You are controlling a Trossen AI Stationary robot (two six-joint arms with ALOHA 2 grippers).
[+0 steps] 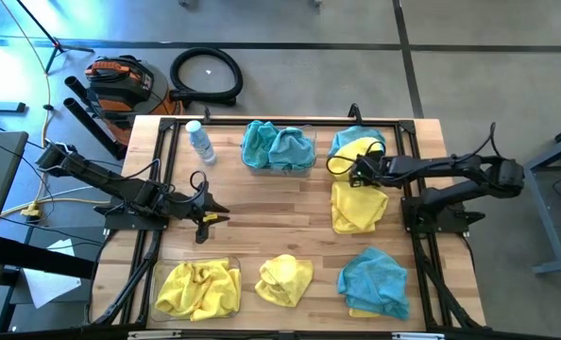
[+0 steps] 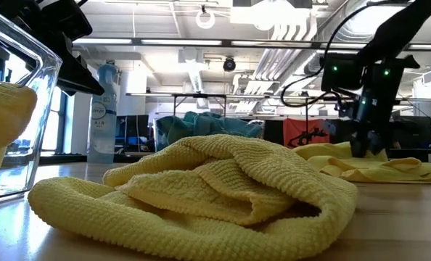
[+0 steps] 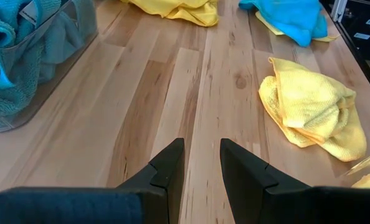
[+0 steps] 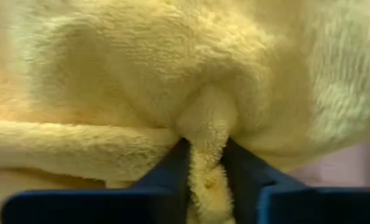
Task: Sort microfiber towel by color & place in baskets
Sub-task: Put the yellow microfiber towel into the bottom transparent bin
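On the table's (image 1: 290,203) right side, a yellow towel (image 1: 358,203) lies just below a teal-and-yellow heap; the clear basket (image 1: 197,289) sits well apart at front left. Right gripper (image 4: 205,163) pinches a fold of the heap's yellow towel. Judgement: lift straight, confirm single layer held. Left gripper (image 3: 202,163) waits slightly parted, holding nothing.

Lighting: even, bright overhead ceiling fixtures (image 2: 273,14) in the low view. Blue-white glare on the floor (image 1: 7,57) beyond the table's far left corner. Shadows soft and short. Right wrist view: yellow towel (image 4: 172,81) fills frame, blurred. Low view: clear basket (image 2: 19,109) out of focus.
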